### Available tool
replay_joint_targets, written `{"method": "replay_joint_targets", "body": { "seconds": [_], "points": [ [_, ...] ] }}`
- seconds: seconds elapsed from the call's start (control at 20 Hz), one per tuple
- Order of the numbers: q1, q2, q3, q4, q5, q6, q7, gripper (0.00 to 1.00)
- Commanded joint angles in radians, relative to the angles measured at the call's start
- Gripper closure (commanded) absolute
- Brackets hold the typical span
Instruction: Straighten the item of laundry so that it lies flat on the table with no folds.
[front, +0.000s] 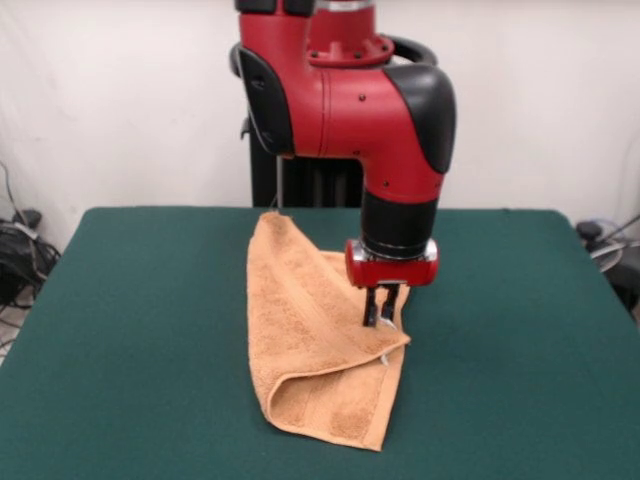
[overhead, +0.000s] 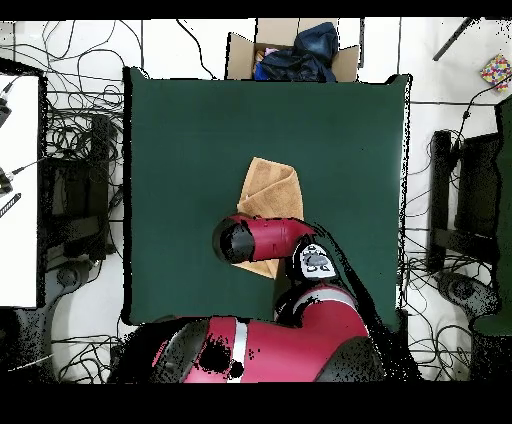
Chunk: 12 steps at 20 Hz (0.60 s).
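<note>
The orange-tan towel (front: 305, 330) lies folded over on itself in the middle of the dark green table (front: 130, 330). One layer is doubled over towards the front, and a small white tag shows at its right corner. My gripper (front: 381, 318) points straight down at the towel's right edge. Its fingers are close together and pinch the cloth of the upper layer just above the table. In the overhead view the towel (overhead: 272, 188) shows partly. The red arm (overhead: 265, 240) covers its lower part and hides the gripper.
The table (overhead: 180, 150) is much wider than the towel. A cardboard box (overhead: 290, 50) with dark clothes stands beyond the table's far edge from the robot. Cables and stands lie on the floor at both sides.
</note>
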<state>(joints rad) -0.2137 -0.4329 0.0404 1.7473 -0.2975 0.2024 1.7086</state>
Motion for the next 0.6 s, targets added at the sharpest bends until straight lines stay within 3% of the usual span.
{"method": "replay_joint_targets", "body": {
  "seconds": [0.05, 0.6],
  "points": [
    [0.015, 0.027, 0.002, -0.023, 0.058, 0.017, 0.178, 1.0],
    [0.009, 0.02, 0.008, -0.009, 0.062, 0.007, 0.183, 1.0]
  ]
}}
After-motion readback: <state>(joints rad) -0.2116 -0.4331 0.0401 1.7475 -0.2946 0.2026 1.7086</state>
